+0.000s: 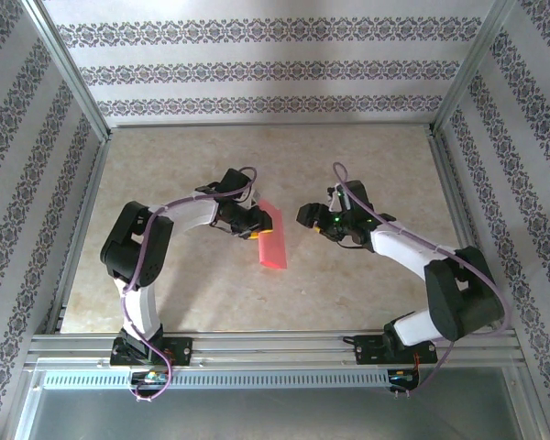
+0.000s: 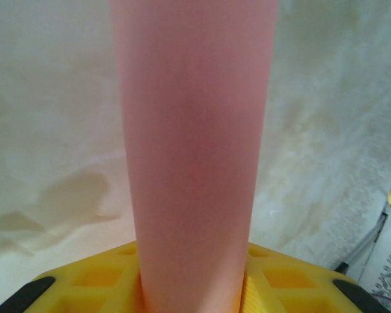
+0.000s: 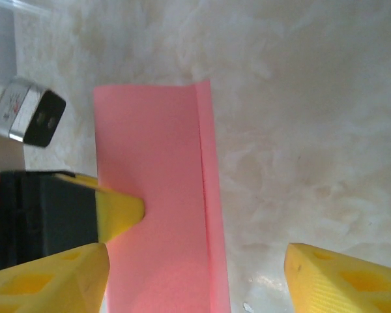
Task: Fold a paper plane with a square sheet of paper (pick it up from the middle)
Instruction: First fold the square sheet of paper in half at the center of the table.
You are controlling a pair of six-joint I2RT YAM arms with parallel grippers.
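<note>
The square sheet of paper (image 1: 271,236) is pink-red and folded into a narrow strip. It hangs tilted above the table at the centre. My left gripper (image 1: 256,226) is part open around its left side. In the left wrist view the sheet (image 2: 192,130) rises from between the yellow fingers (image 2: 98,280) of the left gripper (image 2: 192,290). My right gripper (image 1: 305,217) stands open just right of the strip, apart from it. In the right wrist view the sheet (image 3: 156,195) shows a crease near its right edge, ahead of the open right gripper (image 3: 195,280). The paper plane is out of view.
The beige marbled table (image 1: 367,275) is walled by patterned panels (image 1: 266,73) on an aluminium frame (image 1: 257,346). In the right wrist view, the left gripper's yellow fingertip (image 3: 120,212) and a small silver-and-black box (image 3: 29,120) sit left of the sheet.
</note>
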